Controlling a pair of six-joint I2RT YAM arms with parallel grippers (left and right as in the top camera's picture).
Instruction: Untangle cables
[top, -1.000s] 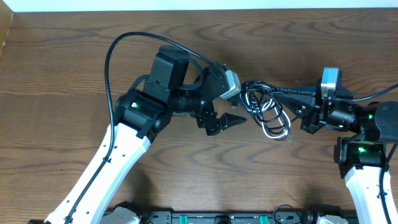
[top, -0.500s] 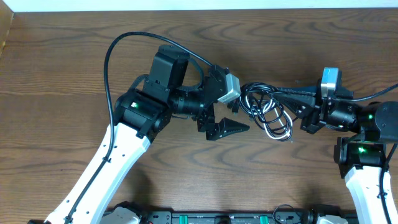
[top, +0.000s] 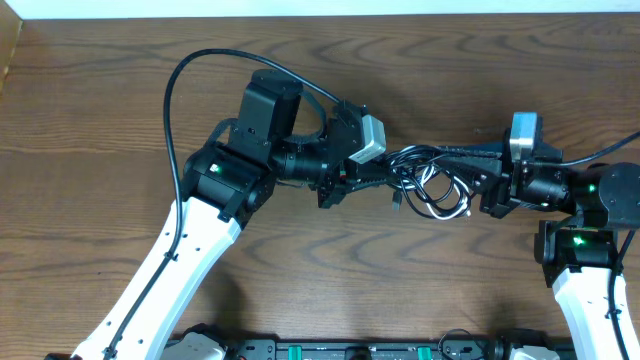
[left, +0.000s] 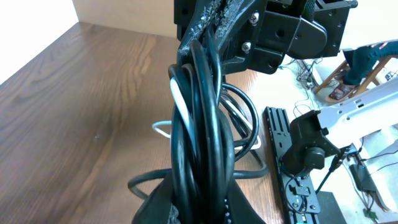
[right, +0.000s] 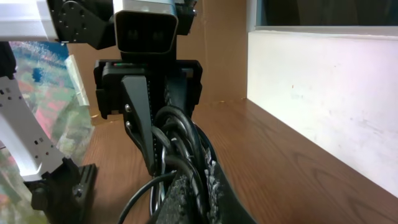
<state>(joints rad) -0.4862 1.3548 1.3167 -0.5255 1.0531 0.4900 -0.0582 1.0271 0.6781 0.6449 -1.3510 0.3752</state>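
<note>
Now, over the middle of your dark wooden worktop (top: 100, 120), the two tools meet nose to nose. Your left tool (top: 386, 178) is clamped narrow on one side of the cables (top: 432, 192); your right tool (top: 450, 157) pinches the same bundle from the other side. Black loops, one white cord (left: 178, 112) among them, sag between the tools; whether they touch the wood is unclear.
</note>
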